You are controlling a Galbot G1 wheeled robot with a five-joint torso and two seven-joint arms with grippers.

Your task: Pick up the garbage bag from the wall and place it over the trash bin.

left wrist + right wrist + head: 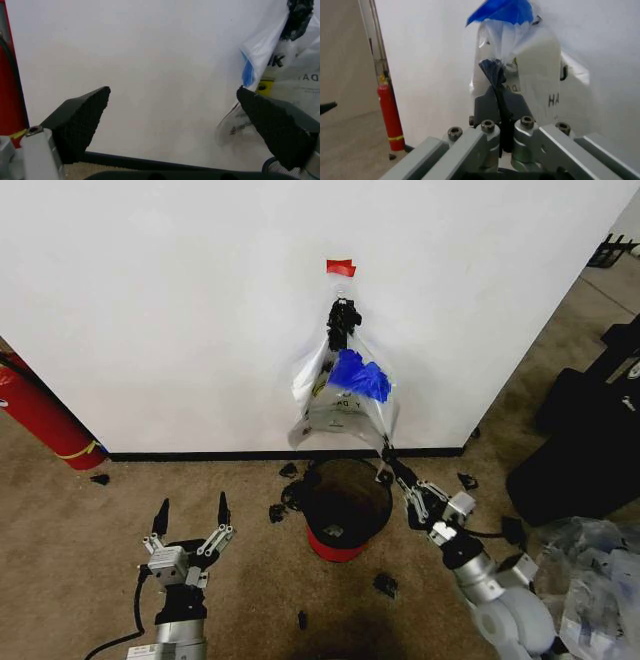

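Observation:
The garbage bag (345,395) hangs on the white wall from a black bunch at its top, under a piece of red tape. It is see-through plastic with blue strips and a small yellow-and-black print. It also appears in the left wrist view (285,71) and the right wrist view (535,75). The trash bin (345,510), red with a black rim and dark inside, stands on the carpet right below it. My right gripper (385,455) (496,80) reaches up to the bag's lower right edge and is shut on the plastic. My left gripper (190,525) (172,93) hangs open, low and left of the bin, facing the wall.
A red fire extinguisher (40,415) leans at the wall's left end. Small black bits (385,585) lie on the carpet around the bin. Black cases (585,440) stand at the right, with a heap of clear plastic wrap (595,570) in front of them.

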